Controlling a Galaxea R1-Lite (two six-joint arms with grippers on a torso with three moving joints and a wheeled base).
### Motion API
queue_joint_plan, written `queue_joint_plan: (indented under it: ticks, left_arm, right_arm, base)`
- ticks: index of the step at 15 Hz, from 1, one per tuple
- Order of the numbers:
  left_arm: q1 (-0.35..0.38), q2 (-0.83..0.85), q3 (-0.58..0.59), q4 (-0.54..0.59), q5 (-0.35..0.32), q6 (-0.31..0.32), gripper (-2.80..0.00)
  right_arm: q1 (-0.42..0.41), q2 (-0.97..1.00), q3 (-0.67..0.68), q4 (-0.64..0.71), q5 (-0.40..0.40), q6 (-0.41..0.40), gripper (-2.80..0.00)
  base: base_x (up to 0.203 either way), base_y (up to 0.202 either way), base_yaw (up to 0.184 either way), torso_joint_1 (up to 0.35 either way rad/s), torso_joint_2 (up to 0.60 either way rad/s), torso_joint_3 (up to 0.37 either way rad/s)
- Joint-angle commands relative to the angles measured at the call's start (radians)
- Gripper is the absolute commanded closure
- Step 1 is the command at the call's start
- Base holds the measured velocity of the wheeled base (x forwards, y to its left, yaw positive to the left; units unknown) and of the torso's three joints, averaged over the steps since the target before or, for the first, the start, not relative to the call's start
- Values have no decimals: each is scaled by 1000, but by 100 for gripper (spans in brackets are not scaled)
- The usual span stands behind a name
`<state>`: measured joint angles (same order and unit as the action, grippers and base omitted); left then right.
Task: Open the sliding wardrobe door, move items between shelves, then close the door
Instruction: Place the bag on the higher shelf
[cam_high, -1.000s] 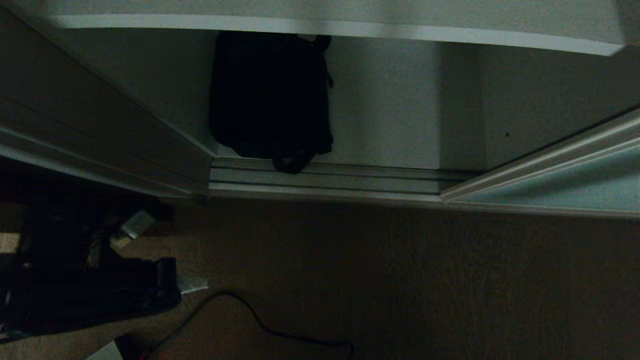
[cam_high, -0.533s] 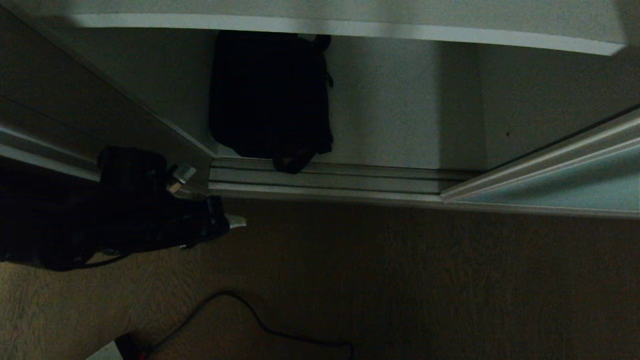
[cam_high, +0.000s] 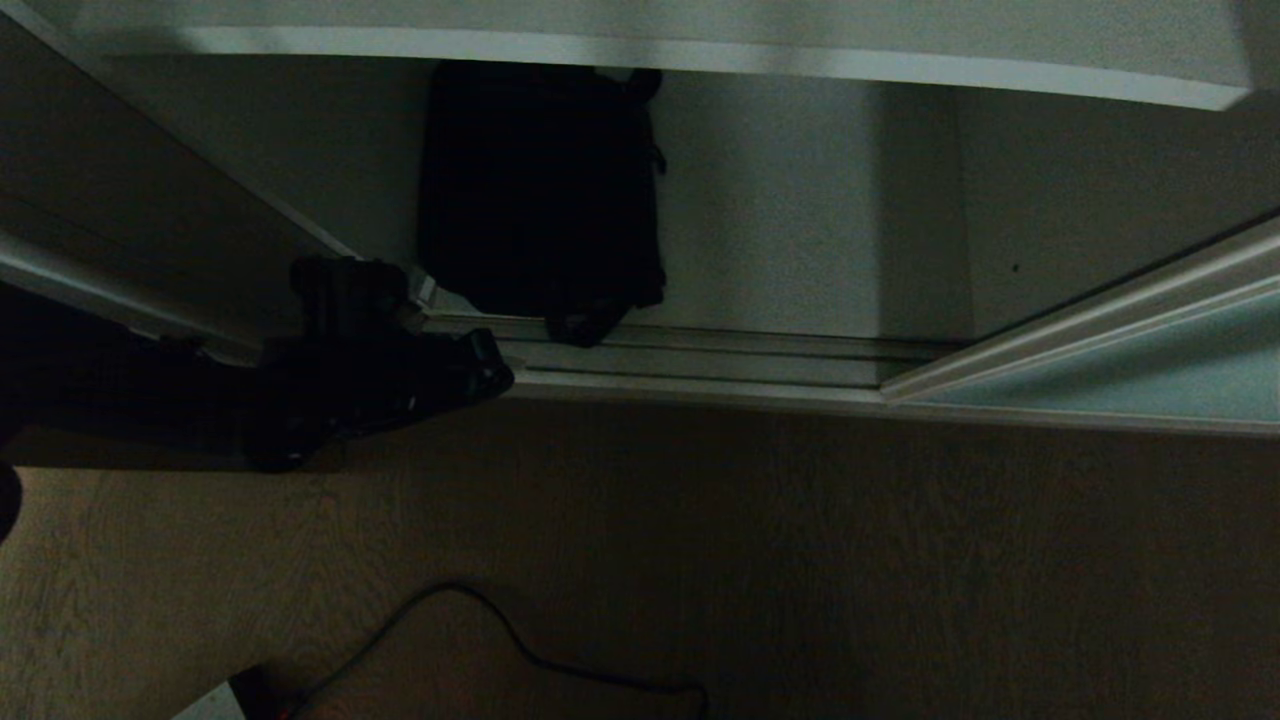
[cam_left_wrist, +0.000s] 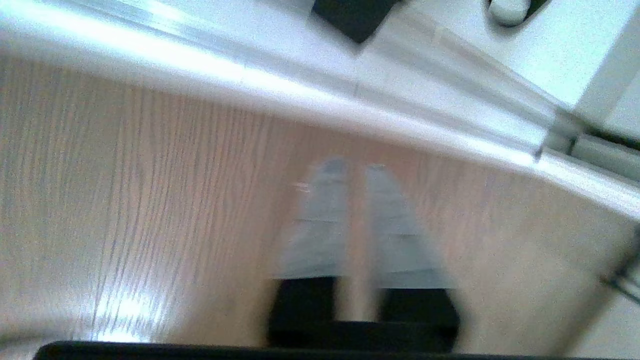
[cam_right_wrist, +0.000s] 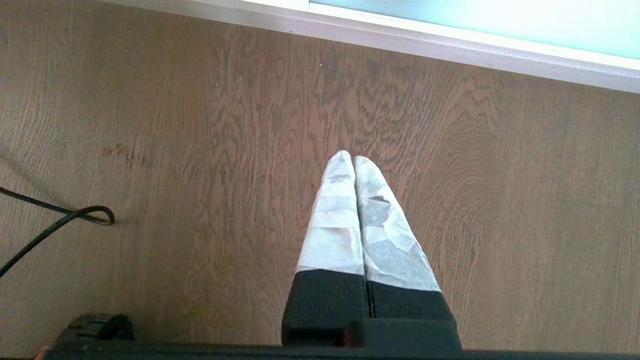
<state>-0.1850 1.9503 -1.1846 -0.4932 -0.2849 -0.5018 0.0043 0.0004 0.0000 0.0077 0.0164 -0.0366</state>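
Observation:
The floppy black bag (cam_high: 540, 190) lies on the pale lower shelf (cam_high: 790, 230), its strap hanging onto the floor track (cam_high: 700, 360). An upper shelf's light front edge (cam_high: 700, 55) crosses above it. The frosted sliding wardrobe door (cam_high: 1150, 360) stands slid to the right, leaving the compartment open. My left gripper (cam_high: 505, 372) reaches in from the left at the track's left end, just below and left of the bag. In the left wrist view that gripper (cam_left_wrist: 356, 167) is open by a narrow gap, empty, with the bag's corner (cam_left_wrist: 352, 15) ahead. My right gripper (cam_right_wrist: 354, 157) hangs shut over the wooden floor.
A pale panel (cam_high: 150, 200) bounds the opening on the left. A black cable (cam_high: 520, 640) loops across the wooden floor in front, also in the right wrist view as a cable (cam_right_wrist: 60, 220). The door's frame (cam_right_wrist: 450, 45) runs along the floor.
My left arm has swung from the lower left up and to the right, to the left end of the floor track near the bag. The bag and the door have not moved.

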Motion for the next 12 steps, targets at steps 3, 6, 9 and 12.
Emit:
queue_joint_plan:
  ticks: [3, 6, 9, 12]
  left_arm:
    - [-28, 101, -81, -101, 24, 3, -280]
    - [-30, 160, -178, -203, 87, 6, -280]
    - [-30, 229, -230, -322, 158, 45, -280]
    - [-30, 292, -277, -363, 211, 135, -280]
  right_arm:
    - [0, -2, 2, 0, 0, 0, 0]
    - [0, -2, 0, 0, 0, 0, 0]
    - [0, -2, 0, 0, 0, 0, 0]
    - [0, -2, 2, 0, 0, 0, 0]
  base:
    - [0, 0, 0, 0, 0, 0]
    - [0, 0, 0, 0, 0, 0]
    - [0, 0, 0, 0, 0, 0]
    - [0, 0, 0, 0, 0, 0]
